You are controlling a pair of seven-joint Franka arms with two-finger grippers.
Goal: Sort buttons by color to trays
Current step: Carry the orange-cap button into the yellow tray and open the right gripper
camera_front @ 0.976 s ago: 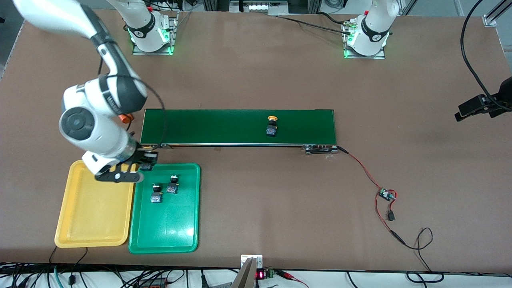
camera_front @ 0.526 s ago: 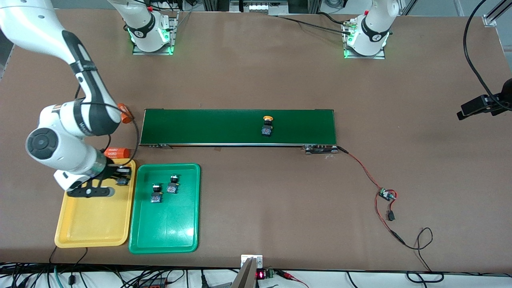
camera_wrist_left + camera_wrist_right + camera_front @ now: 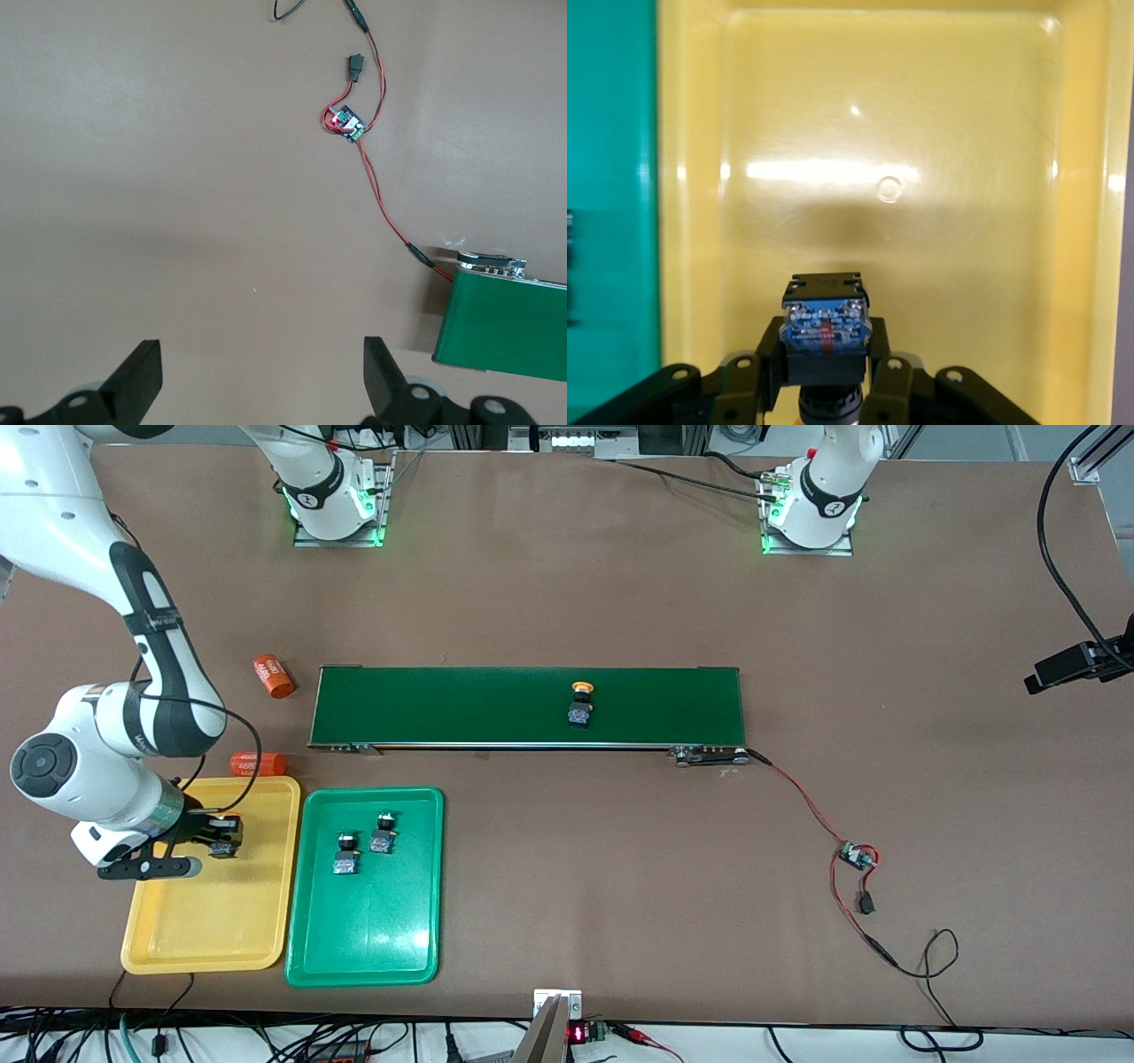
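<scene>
My right gripper (image 3: 223, 840) is shut on a button (image 3: 221, 849) with a dark base and holds it over the yellow tray (image 3: 213, 921). In the right wrist view the button (image 3: 824, 332) sits between the fingers (image 3: 766, 354), blue base end up, its cap hidden. Two buttons (image 3: 345, 854) (image 3: 384, 833) lie in the green tray (image 3: 372, 939). A yellow-capped button (image 3: 580, 704) rides on the dark-green conveyor belt (image 3: 443, 704). My left gripper (image 3: 1076, 664) is open and empty over bare table at the left arm's end; it also shows in the left wrist view (image 3: 261, 376).
Two orange cylinders (image 3: 273, 676) (image 3: 258, 763) lie by the belt's end near the yellow tray. A small circuit board with red wires (image 3: 858, 856) lies toward the left arm's end and shows in the left wrist view (image 3: 347, 122).
My right gripper has carried the button from the border of the two trays to over the yellow tray. The button on the belt has drifted toward the right arm's end.
</scene>
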